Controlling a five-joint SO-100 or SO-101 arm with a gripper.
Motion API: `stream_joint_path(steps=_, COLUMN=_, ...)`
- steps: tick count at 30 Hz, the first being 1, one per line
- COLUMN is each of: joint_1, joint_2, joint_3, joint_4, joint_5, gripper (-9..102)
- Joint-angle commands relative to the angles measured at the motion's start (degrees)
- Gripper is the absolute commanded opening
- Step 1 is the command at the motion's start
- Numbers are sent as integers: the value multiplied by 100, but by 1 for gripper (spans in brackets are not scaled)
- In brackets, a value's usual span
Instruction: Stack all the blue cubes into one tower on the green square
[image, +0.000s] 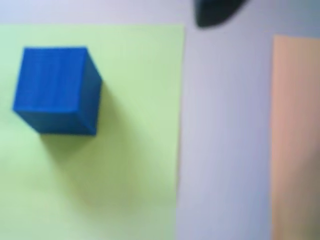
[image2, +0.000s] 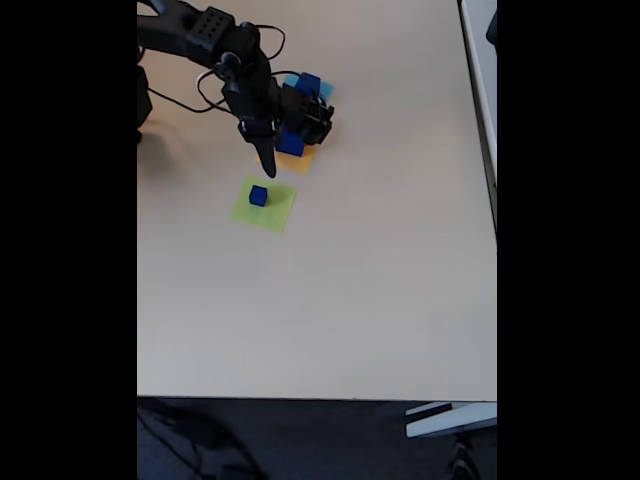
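A dark blue cube (image: 55, 87) sits on the green square (image: 125, 150), toward its upper left in the wrist view. The fixed view shows this small cube (image2: 259, 195) on the green square (image2: 275, 212). My gripper (image2: 266, 165) hangs just above and behind it, holding nothing. One dark fingertip (image: 215, 14) pokes in at the top of the wrist view. A second blue cube (image2: 291, 143) rests on the orange-yellow square (image2: 298, 161), partly behind the arm. A third blue cube (image2: 308, 84) stands on the light blue square (image2: 323, 92).
The orange-yellow square (image: 295, 140) lies right of the green one across a strip of bare table. The black arm (image2: 205, 30) and its cables reach in from the top left of the fixed view. The table edge (image2: 320, 398) runs along the bottom.
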Motion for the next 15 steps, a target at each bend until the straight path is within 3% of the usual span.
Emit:
stream_joint_path(steps=1, joint_1=193, joint_2=439, joint_3=141, joint_4=-246, joint_5=-62, gripper=28)
stream_joint_path(steps=15, joint_1=26, joint_2=-378, joint_3=193, joint_4=-888, joint_5=545, gripper=29)
